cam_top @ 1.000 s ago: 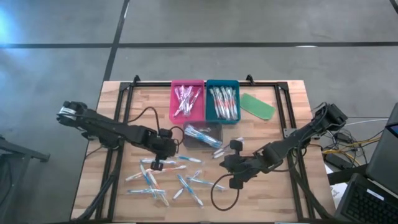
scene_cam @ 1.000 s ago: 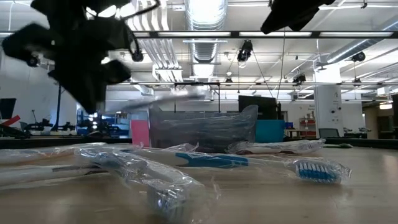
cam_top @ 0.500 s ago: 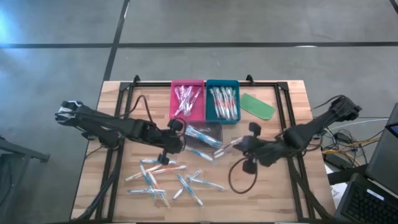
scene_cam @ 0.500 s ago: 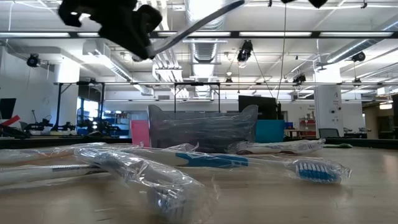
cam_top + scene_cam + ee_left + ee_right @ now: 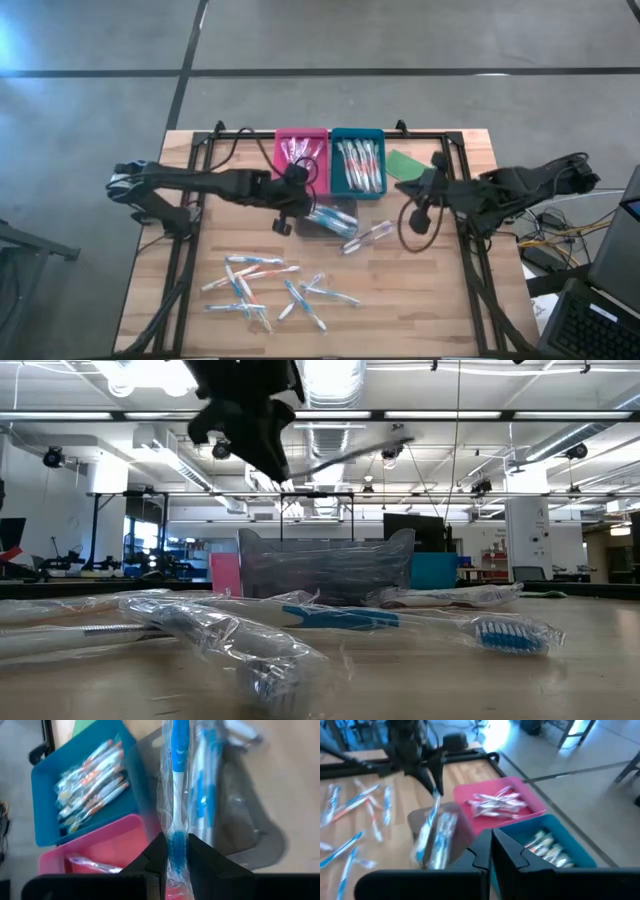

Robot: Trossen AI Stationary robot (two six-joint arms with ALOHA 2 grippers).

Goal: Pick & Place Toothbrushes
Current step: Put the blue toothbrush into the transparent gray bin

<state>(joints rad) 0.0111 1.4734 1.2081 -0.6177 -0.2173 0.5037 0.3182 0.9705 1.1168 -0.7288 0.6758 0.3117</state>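
Left gripper (image 5: 289,196) sits over the near end of the pink tray (image 5: 300,135), beside the grey tray (image 5: 345,207); fingers (image 5: 152,860) pinched shut on a wrapped blue brush (image 5: 175,780), held at its lower end, the rest sticking out forward over the grey tray; low view shows this brush (image 5: 350,452) lifted clear of the table, slightly tilted; right gripper (image 5: 425,189) is just off the near right corner of the blue tray (image 5: 357,135), near the green piece (image 5: 413,169); its fingers (image 5: 482,852) are closed together with nothing between them; pink tray holds several wrapped pink brushes (image 5: 299,158); blue tray holds orange ones (image 5: 361,165); grey tray holds blue ones (image 5: 326,216); two wrapped brushes lie on the table just right of the grey tray; loose brushes (image 5: 270,290) lie scattered on the near half of the table (image 5: 420,310), well apart from both grippers; several in wrappers show close up in the low view (image 5: 330,616)
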